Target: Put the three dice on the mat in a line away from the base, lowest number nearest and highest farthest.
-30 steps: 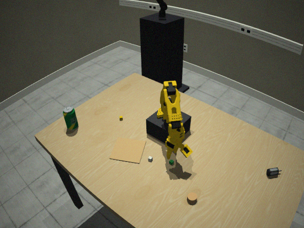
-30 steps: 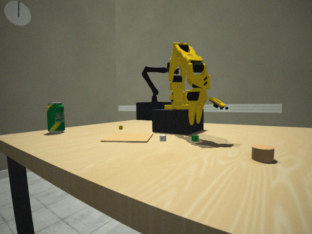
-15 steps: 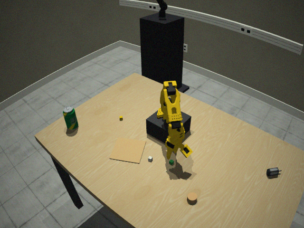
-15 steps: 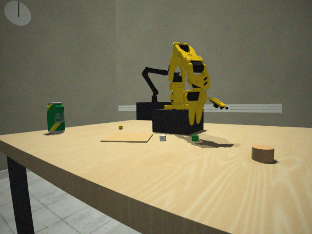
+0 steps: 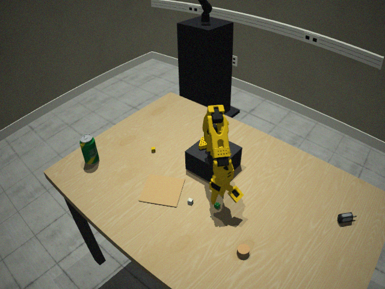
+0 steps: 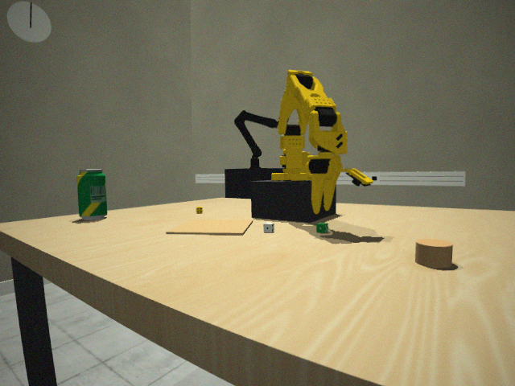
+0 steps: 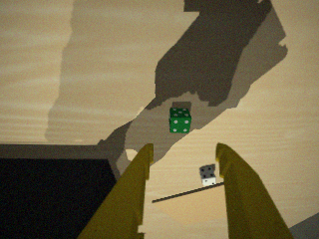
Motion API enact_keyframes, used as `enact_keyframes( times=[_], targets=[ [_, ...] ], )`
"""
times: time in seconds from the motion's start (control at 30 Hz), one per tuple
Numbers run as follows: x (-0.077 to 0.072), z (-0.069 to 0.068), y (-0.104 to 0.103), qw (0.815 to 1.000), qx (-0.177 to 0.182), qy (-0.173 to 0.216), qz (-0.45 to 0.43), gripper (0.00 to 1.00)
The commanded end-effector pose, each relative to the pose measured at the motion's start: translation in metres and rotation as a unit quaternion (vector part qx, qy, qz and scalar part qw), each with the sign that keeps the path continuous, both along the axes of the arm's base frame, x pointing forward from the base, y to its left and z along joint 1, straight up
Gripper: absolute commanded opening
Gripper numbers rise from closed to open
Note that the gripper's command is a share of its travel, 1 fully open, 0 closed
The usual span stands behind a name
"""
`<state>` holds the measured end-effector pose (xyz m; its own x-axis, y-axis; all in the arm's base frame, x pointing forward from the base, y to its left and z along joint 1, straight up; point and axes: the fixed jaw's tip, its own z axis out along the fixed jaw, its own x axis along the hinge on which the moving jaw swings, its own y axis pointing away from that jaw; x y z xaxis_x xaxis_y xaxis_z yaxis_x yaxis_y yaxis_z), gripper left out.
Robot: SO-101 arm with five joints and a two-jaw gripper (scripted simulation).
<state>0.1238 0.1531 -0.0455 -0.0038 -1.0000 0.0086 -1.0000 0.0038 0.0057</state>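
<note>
The yellow claw point(image 5: 218, 198) point(image 6: 322, 209) point(image 7: 184, 149) is a little bit open and holds nothing, up above the tabletop point(image 5: 280, 198) point(image 6: 265, 282) point(image 7: 279, 149) near the green die point(image 5: 217, 205) point(image 6: 322, 227) point(image 7: 179, 120), while the white die point(image 5: 190, 201) point(image 6: 268, 227) point(image 7: 208, 175) sits just beside the flat mat point(image 5: 162, 190) point(image 6: 210, 227) point(image 7: 191, 206) and the yellow die point(image 5: 153, 150) point(image 6: 199, 210) sits off it too.

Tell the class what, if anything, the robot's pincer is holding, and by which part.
Nothing is held: the pincer is open above the table.

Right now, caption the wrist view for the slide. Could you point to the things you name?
Open yellow pincer point(image 7: 184, 149) above the wooden table, green cube die point(image 7: 179, 120) ahead, white cube die point(image 7: 208, 179) beyond.
</note>
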Motion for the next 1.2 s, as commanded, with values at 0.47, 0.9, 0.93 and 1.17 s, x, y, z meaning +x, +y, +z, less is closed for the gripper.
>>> enact_keyframes(
  times=[0.47, 0.9, 0.93, 1.17],
  targets=[
    [0.0, -0.027, 0.002, 1.0, 0.003, -0.002, 0.007, 0.25],
    [-0.001, -0.034, 0.002, 1.0, 0.003, -0.002, 0.007, 0.25],
    [-0.001, -0.034, 0.002, 1.0, 0.003, -0.002, 0.007, 0.25],
    [-0.001, -0.034, 0.002, 1.0, 0.003, -0.002, 0.007, 0.25]
  ],
)
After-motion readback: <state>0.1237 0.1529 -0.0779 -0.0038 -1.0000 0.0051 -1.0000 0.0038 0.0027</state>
